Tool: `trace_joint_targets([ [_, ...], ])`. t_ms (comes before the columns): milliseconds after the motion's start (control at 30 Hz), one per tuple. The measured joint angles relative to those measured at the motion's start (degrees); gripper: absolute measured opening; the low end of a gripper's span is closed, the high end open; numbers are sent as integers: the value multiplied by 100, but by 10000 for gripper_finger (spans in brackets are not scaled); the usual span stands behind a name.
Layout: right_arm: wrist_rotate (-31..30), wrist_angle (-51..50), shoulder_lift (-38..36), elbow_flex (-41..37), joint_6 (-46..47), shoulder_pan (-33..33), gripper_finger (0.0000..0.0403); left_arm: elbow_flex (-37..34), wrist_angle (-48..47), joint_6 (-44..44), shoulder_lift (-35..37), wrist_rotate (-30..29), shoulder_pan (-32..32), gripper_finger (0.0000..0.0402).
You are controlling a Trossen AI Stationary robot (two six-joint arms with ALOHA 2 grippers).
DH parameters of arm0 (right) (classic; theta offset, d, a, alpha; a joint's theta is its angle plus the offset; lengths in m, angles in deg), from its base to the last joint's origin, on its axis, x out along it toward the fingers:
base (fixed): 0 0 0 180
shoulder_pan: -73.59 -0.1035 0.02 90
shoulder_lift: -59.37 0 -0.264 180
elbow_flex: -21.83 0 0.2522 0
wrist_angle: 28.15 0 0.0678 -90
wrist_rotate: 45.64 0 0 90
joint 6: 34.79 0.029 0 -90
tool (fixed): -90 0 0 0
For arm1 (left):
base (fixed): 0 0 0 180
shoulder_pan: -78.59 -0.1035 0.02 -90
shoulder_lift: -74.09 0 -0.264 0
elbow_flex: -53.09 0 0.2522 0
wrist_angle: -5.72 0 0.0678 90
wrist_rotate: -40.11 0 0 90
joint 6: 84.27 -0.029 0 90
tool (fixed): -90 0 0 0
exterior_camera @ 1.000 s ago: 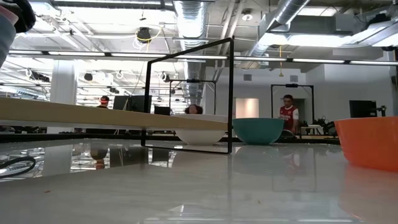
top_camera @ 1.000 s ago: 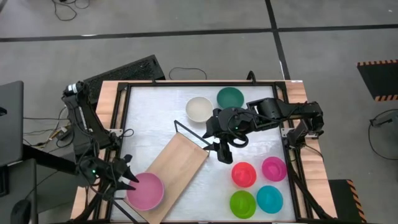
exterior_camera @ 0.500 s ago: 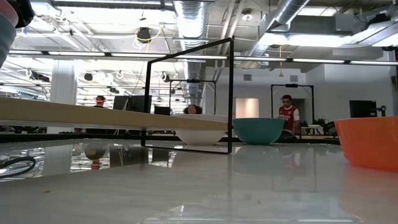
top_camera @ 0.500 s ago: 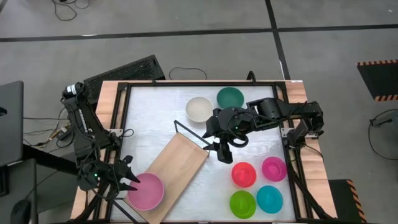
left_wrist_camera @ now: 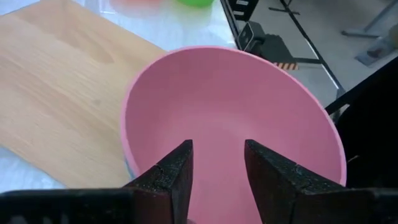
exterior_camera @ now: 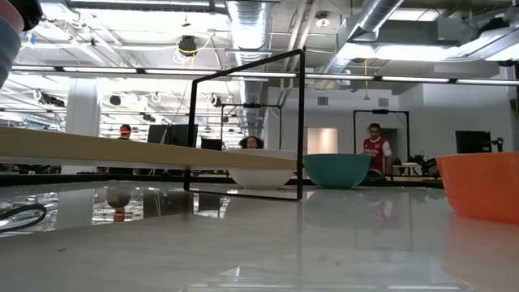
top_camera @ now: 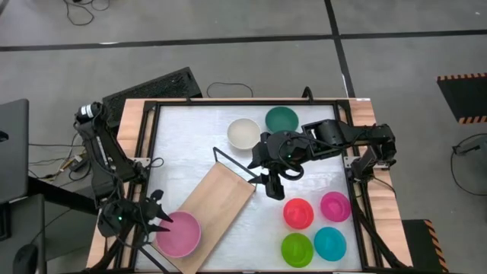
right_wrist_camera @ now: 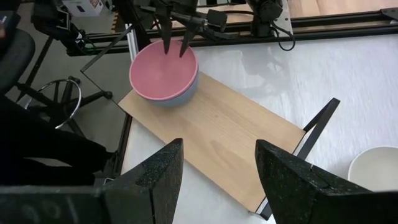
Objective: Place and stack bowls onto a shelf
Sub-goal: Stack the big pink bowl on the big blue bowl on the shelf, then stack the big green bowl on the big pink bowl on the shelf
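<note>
At the near-left corner of the table, the left gripper (top_camera: 160,219) sits at the rim of the light pink bowl (top_camera: 178,234), its fingers (left_wrist_camera: 176,174) parted and both over the inside of the bowl, with no clear squeeze on it. In the right wrist view a bluish bowl edge peeks out just under the pink one, so it looks nested on another bowl. That stack rests on the near end of the shelf (top_camera: 221,199), a light-wood board lying diagonally across the table with its black wire frame at the far end. Next over, the cream-white bowl (top_camera: 243,132) and the dark green bowl (top_camera: 281,119) sit side by side at the far edge. The right gripper (top_camera: 272,185) hangs over the table's middle, just beside the shelf's far end, fingers spread and holding nothing. On the right, the red bowl (top_camera: 298,213), magenta bowl (top_camera: 335,206), lime green bowl (top_camera: 297,249) and cyan bowl (top_camera: 329,243) cluster in a square.
</note>
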Motion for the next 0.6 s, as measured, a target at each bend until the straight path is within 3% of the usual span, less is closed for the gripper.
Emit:
trace_joint_targets([
  [333,0,0,1,0,0,91,225,20,195,186,-414,-66,-2,126],
  [533,-21,-3,2,0,3,198,225,40,444,103,-150,-302,4,126],
  [600,-272,-23,2,0,40,263,225,166,480,35,30,-475,-2,126],
])
